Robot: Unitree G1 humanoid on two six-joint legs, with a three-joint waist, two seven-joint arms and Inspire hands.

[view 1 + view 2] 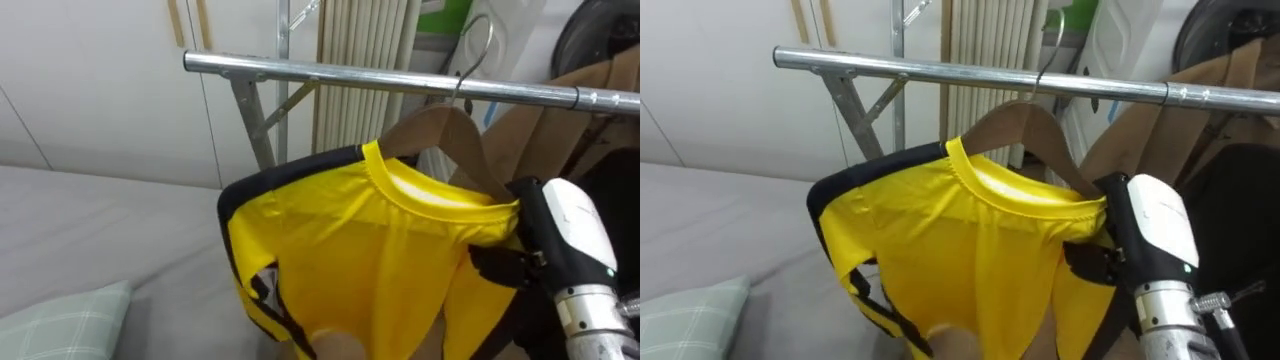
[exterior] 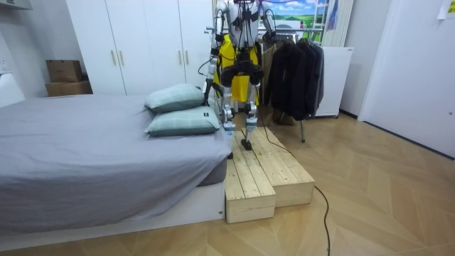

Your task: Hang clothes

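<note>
Yellow shirt (image 1: 350, 240) on hanger (image 1: 440, 125) (hooked over rail (image 1: 330, 72)); right hand (image 1: 560, 230) fingers (image 1: 495, 265) grip shoulder.

Draping over a wooden hanger (image 1: 440, 128): a yellow shirt (image 1: 370, 250) with black trim along sleeve and side, spreading out to the left of the right hand (image 1: 555, 235) and falling below it. Bunching at the near shoulder, right against the hand's dark underside. Showing a ribbed yellow collar, sloping down towards the hand. Rising bare above the collar, up and left of the hand: the hanger's brown wooden arms, with the wire hook (image 1: 472, 55) crossing the metal rail (image 1: 400, 78) overhead.
</note>
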